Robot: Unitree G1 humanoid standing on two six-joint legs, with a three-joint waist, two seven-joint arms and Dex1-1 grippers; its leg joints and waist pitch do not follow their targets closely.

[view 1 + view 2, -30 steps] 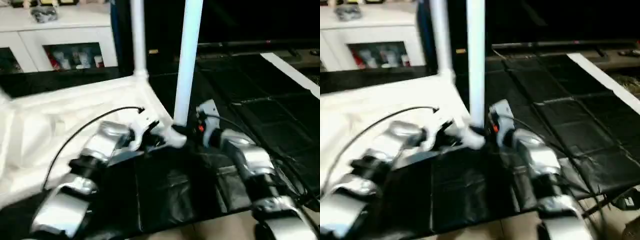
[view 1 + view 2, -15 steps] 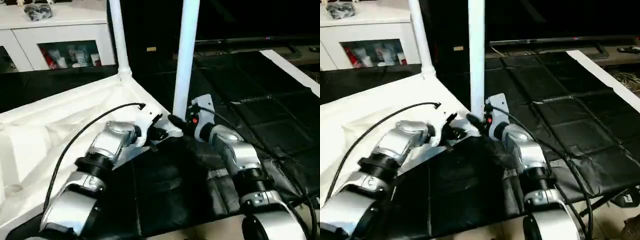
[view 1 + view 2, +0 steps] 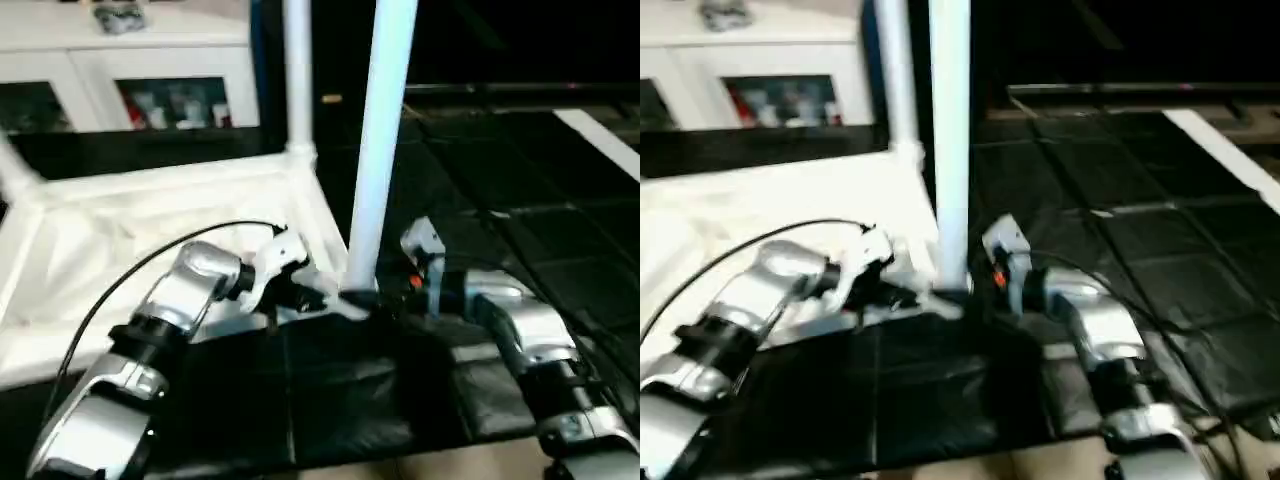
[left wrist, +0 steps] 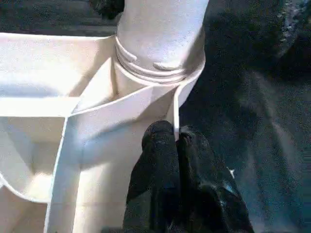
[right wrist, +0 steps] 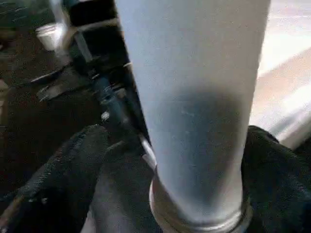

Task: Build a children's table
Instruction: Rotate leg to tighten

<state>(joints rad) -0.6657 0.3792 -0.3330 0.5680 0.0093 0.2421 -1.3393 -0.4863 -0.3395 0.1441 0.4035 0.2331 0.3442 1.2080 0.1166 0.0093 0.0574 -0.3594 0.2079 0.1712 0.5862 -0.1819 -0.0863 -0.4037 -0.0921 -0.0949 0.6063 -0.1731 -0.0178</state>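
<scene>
Seating: the leg (image 3: 378, 150) stands upright at frame centre, base in the tabletop's (image 3: 150, 225) near corner socket.
Right pincer (image 5: 170, 160): open around leg's base.
Left pincer (image 4: 174, 141): pinching tabletop's rim (image 4: 176, 109), just beside socket.

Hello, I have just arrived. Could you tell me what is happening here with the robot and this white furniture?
The robot is putting together a white children's table. The table top lies upside down. The left gripper is shut on the thin rim wall beside a corner socket. The right gripper has its jaws around the near leg, which stands upright in that socket. Another leg stands in the next corner.
</scene>
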